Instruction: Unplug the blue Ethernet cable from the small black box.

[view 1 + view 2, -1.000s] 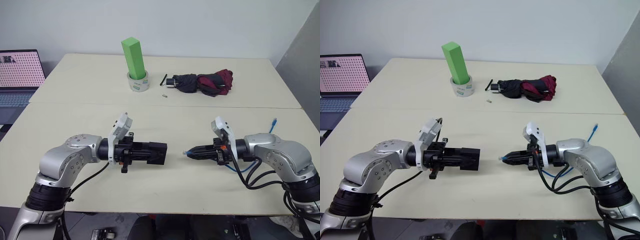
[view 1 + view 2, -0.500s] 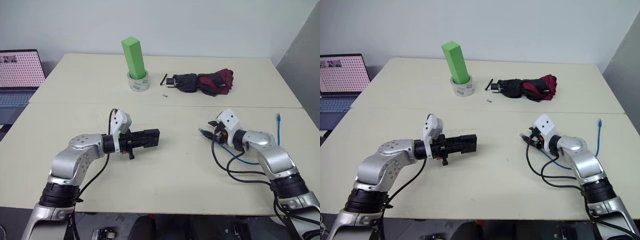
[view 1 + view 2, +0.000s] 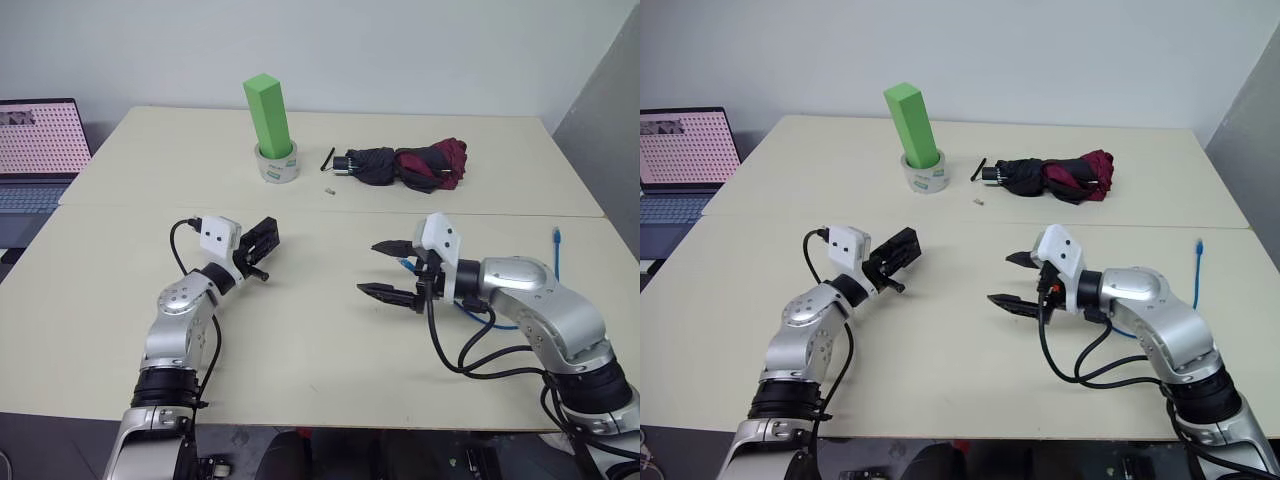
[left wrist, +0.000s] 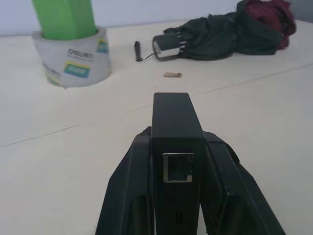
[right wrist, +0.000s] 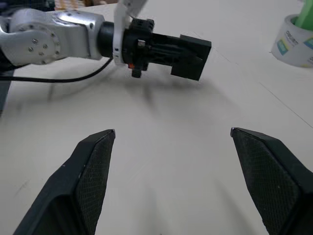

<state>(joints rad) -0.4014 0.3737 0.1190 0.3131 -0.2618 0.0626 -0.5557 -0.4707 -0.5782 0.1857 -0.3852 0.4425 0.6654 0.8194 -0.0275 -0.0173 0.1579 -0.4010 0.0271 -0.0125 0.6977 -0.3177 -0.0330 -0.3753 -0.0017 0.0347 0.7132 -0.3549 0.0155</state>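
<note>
Between left claw (image 4: 177,196) fingers, box's empty port.

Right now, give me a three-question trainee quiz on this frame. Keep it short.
1. True or false: the blue Ethernet cable is plugged into the small black box.
2. Which gripper holds the box? A) left B) right C) neither
3. Fill in: the green block stands inside a roll of ____.

Key:
1. False. The box's port faces the left wrist camera and is empty; the cable lies on the table beside the right arm.
2. A. The left gripper has its jaws shut on the box; the right gripper has its jaws wide apart, holding nothing.
3. Tape.
</note>
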